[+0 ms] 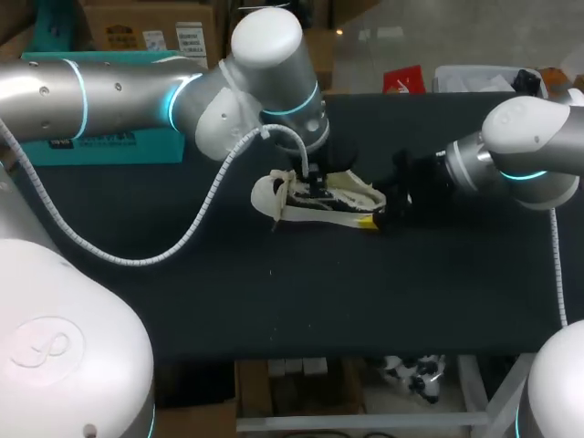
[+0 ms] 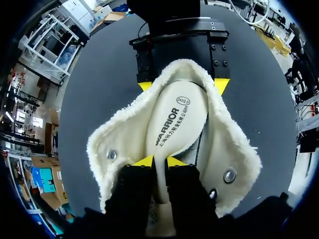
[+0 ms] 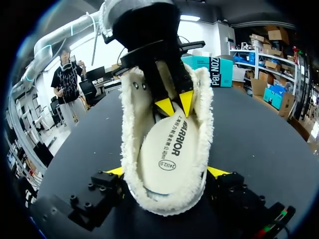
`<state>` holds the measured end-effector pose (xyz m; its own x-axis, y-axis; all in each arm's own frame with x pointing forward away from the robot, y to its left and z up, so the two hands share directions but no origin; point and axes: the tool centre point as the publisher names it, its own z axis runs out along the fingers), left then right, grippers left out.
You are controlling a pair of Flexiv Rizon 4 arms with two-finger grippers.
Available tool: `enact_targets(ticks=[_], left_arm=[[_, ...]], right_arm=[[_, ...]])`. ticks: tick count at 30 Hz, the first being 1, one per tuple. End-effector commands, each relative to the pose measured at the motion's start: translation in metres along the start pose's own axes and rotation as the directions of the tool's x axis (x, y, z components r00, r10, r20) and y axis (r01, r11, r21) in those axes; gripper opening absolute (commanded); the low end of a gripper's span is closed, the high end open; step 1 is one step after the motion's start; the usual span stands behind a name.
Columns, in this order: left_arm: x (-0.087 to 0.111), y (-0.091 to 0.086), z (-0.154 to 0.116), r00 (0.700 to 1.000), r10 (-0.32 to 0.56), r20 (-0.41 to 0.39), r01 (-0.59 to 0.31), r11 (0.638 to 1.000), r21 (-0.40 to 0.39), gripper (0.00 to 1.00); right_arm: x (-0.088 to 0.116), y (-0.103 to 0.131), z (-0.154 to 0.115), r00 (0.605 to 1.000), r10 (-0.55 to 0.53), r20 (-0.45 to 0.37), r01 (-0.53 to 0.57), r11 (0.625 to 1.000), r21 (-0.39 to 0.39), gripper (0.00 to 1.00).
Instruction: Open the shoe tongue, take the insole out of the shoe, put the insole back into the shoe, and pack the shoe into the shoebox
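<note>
Left wrist view, left claw pinching insole inside shoe

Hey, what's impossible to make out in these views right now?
Left wrist view: toe end of the shoe, hidden beneath the left gripper.
Right wrist view: front of the insole, behind that gripper.
Head view: the teal box, partly covered by the left arm; open or shut unclear.

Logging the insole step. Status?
Left gripper shut on insole, inside shoe. Right gripper shut on shoe heel end. Insole not yet out. No obstruction seen.
</note>
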<state>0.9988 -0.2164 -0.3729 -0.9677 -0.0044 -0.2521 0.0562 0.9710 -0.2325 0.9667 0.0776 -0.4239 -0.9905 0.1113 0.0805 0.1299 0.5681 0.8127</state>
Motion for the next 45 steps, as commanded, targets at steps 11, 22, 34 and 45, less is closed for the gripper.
enact_targets(ticks=[11,22,34,45], left_arm=[[0.014,-0.026,-0.037,0.986,0.013,-0.168,0.004,0.995,0.101,0.00],[0.019,-0.022,-0.047,0.951,-0.028,-0.306,0.096,0.973,0.210,0.00],[0.019,-0.037,-0.094,0.919,0.071,-0.388,0.104,0.906,0.411,0.00],[0.023,-0.073,-0.163,0.874,0.282,-0.397,0.031,0.782,0.623,0.00]], right_arm=[[0.006,0.000,0.006,1.000,-0.005,-0.008,0.005,1.000,-0.004,0.00],[0.006,0.000,0.006,1.000,-0.005,-0.008,0.005,1.000,-0.004,0.00],[0.006,0.000,0.006,1.000,-0.005,-0.008,0.005,1.000,-0.004,0.00],[0.006,0.000,0.006,1.000,-0.005,-0.008,0.005,1.000,-0.004,0.00]])
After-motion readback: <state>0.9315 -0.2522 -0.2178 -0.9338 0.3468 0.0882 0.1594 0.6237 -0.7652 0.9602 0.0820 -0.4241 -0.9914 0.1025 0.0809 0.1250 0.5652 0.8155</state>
